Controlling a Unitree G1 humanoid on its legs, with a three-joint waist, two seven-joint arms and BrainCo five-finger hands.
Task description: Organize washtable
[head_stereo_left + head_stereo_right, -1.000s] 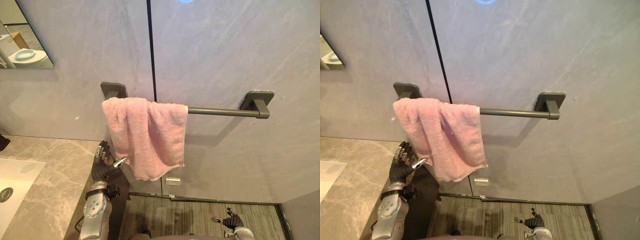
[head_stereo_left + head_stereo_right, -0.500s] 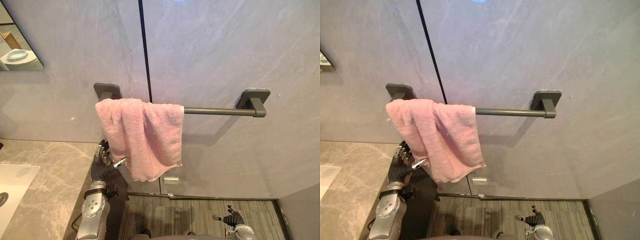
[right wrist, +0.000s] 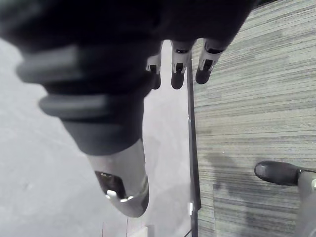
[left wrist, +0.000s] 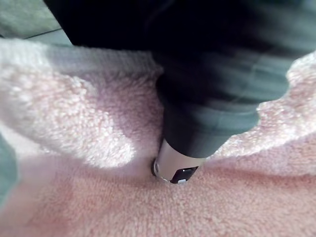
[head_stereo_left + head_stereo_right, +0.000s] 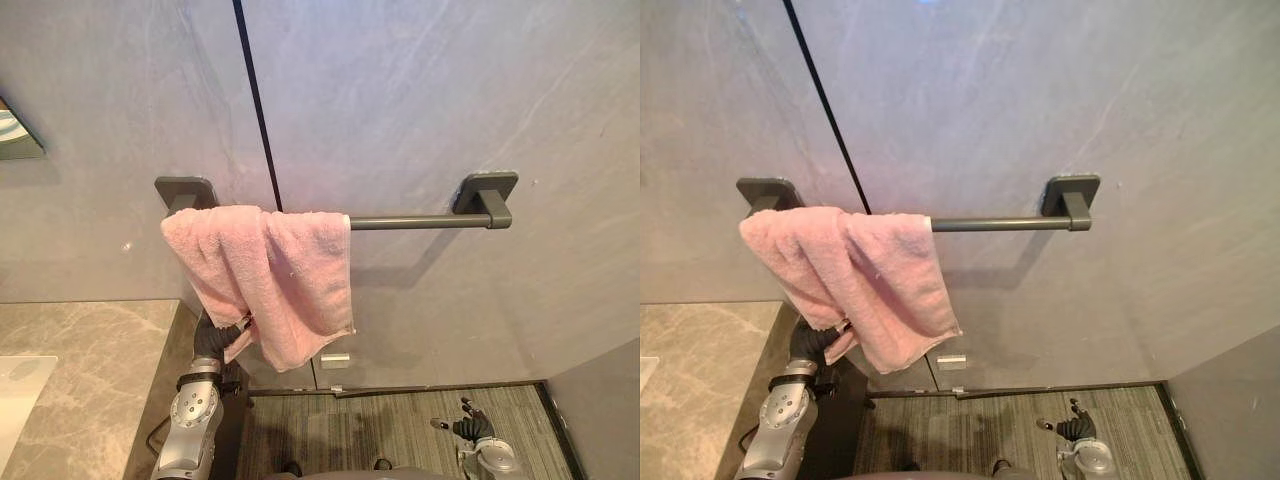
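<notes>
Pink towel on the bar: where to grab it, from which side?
I'd take the pink towel by its loose lower edge, coming from below on the robot's left, where the left hand is. It hangs bunched at the left end of the towel bar, free underneath.

Eye views face wall (image 5: 430,100), share towel (image 5: 270,280); wrist views close-up.

light: soft, from above | shadow: below rail (image 5: 420,221) on wall (image 5: 480,100)

Pink terry-cloth towel (image 5: 272,275), draped bunched and crooked over left end of dark grey wall-mounted rail (image 5: 420,221), folds hanging unevenly.
</notes>
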